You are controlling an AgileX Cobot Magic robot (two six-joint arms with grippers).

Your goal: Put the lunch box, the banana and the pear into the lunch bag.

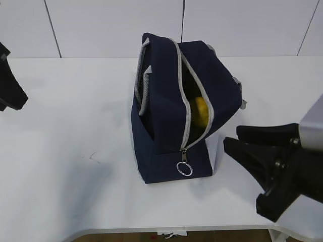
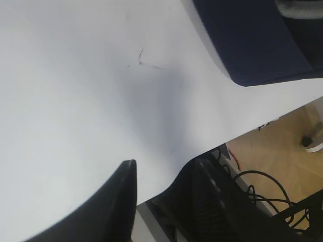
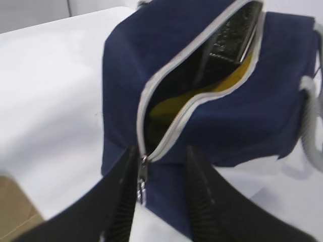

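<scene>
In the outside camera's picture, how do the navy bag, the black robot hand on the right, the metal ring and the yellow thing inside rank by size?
1. Navy fabric lunch bag.
2. Black right gripper; nearness to the camera enlarges it.
3. Yellow fruit, mostly hidden.
4. Metal ring pull.

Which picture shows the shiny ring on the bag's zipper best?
The exterior view: the metal ring pull hangs in plain sight on the lunch bag. The right wrist view shows only a blurry pull between the right gripper fingers. The left wrist view shows just a bag corner.
</scene>
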